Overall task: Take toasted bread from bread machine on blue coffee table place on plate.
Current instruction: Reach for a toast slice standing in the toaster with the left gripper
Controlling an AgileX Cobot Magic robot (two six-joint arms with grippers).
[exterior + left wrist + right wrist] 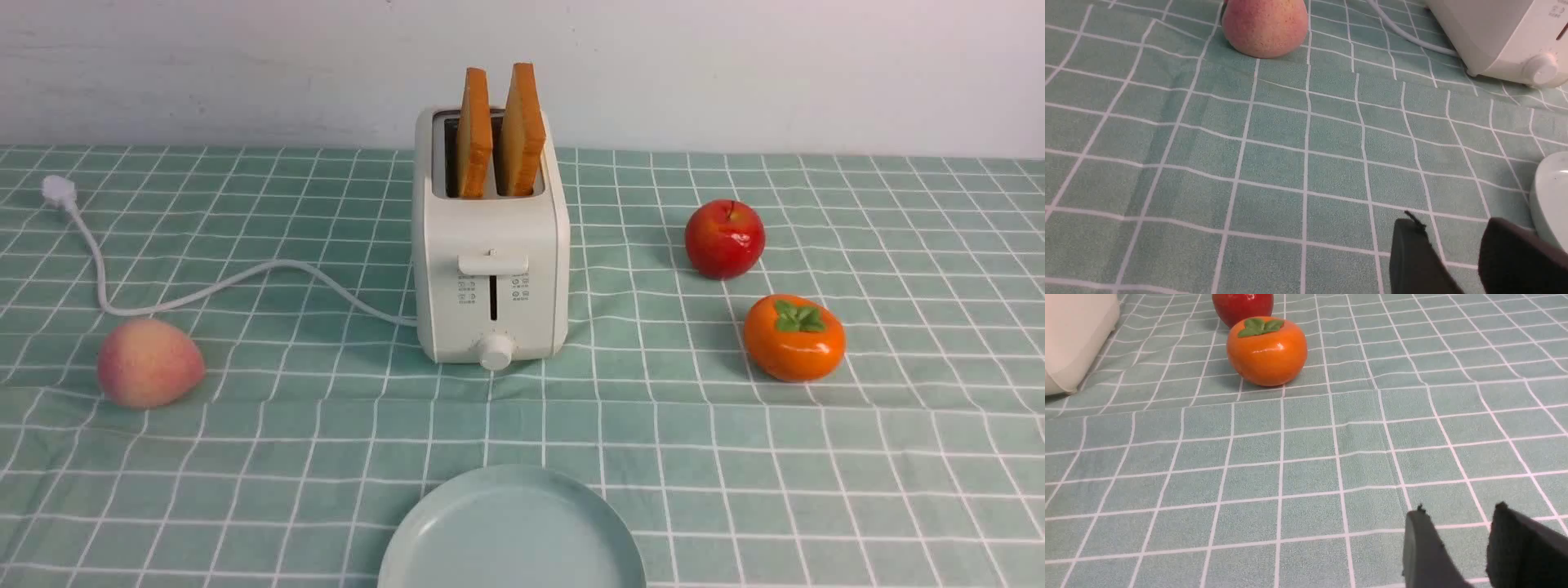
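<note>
Front view: both toast slices (475, 135) stand upright in the toaster (490, 269), with the plate (513, 535) nearer and bare. Left tool (1457, 253) and right tool (1470, 547) gape partway, empty, low over the surface (1274, 163). Best to pinch one slice's faces and lift straight up.

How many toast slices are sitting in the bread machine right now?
2. The left slice stands upright in the left slot of the bread machine, the right slice in the slot beside it. The plate holds none. No others seem hidden.
</note>
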